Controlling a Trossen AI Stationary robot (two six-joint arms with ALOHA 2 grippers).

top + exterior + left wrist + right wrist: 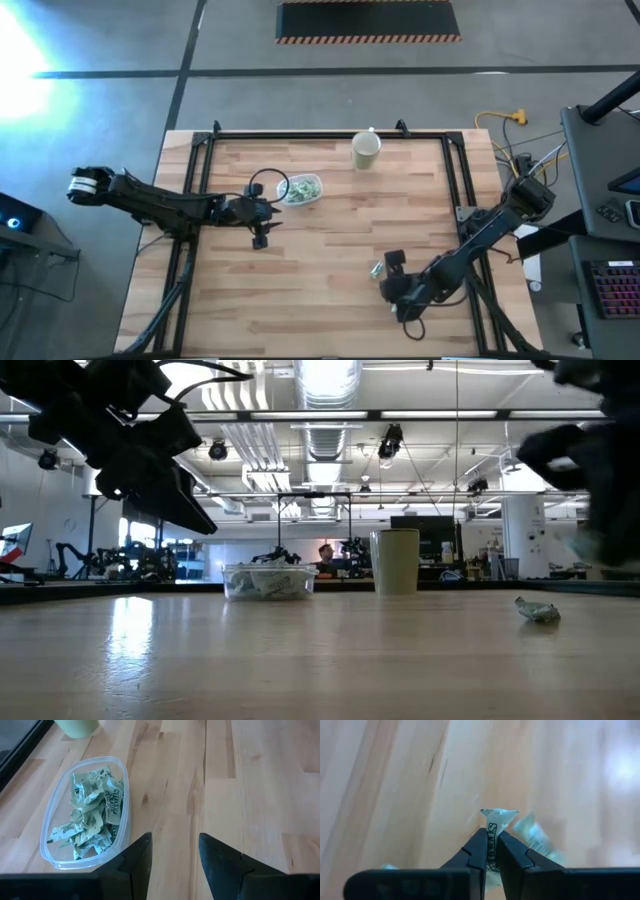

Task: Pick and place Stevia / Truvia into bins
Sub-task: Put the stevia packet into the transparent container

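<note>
We see the right gripper (491,851) with its two dark fingers pinched together on a white-and-green Stevia sachet (496,820), whose folded end sticks up above the fingertips. From above, this gripper (392,272) sits near the table's front right — another sachet (376,268) lies on the wood just beside it.

The left gripper (172,855) hangs with its fingers parted and nothing between them, next to the clear tub (50,855). The tub holds a heap of crumpled sachets (92,820). In the overhead view the tub (300,189) rests left of centre on the wooden table (330,290) — a beige cup (365,150) stands behind it, near the far edge.
</note>
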